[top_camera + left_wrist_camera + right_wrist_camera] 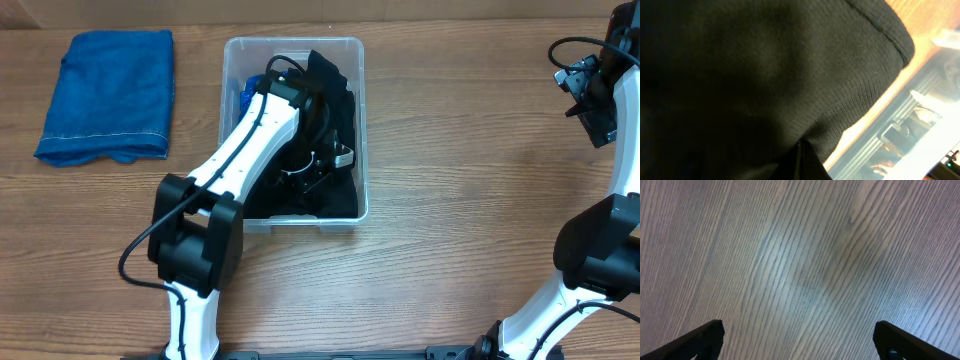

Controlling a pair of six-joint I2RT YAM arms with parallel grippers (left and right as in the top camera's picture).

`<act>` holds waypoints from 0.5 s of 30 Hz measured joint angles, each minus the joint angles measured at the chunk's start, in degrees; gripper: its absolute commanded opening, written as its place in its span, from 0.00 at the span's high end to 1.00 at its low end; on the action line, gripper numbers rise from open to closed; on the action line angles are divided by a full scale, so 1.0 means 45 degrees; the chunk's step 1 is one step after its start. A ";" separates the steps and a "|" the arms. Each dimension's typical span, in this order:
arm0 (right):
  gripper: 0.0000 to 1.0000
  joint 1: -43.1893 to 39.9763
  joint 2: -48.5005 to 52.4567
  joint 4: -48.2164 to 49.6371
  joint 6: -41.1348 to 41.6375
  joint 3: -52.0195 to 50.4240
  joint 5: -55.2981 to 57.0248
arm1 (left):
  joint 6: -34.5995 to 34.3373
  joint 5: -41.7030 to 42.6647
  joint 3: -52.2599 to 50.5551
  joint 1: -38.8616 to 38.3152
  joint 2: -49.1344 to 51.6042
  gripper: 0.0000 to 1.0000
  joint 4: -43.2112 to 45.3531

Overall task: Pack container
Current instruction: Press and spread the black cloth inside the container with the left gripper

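The clear container [362, 120] stands at the middle back of the table. A black cloth [335, 90] fills most of it, and a bit of something blue [247, 95] shows at its left wall. My left gripper [325, 165] is down inside the container on the black cloth. In the left wrist view the black cloth [765, 75] covers nearly everything but the shut jaw tips show at the bottom middle; the ribbed container wall [900, 130] shows at the right. My right gripper [590, 100] is open and empty at the far right, over bare wood [800, 340].
A folded blue towel [108, 95] lies on the wooden table [460, 200] at the back left, apart from the container. My left arm reaches across the container's front left from the table's front edge.
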 measured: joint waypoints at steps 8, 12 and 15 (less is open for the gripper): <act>0.00 0.0000 0.0000 -0.0005 -0.0005 0.0000 -0.0005 | -0.0126 0.0185 0.0000 -0.0005 0.1005 0.96 0.1015; 0.00 0.0000 0.0000 0.0000 0.0000 0.0000 0.0000 | -0.0335 0.0180 0.0175 -0.0039 0.1030 0.96 0.1030; 0.00 0.0000 0.0000 -0.0005 0.0000 0.0000 0.0000 | -0.0369 0.0160 0.0986 -0.0039 0.1103 0.96 0.0646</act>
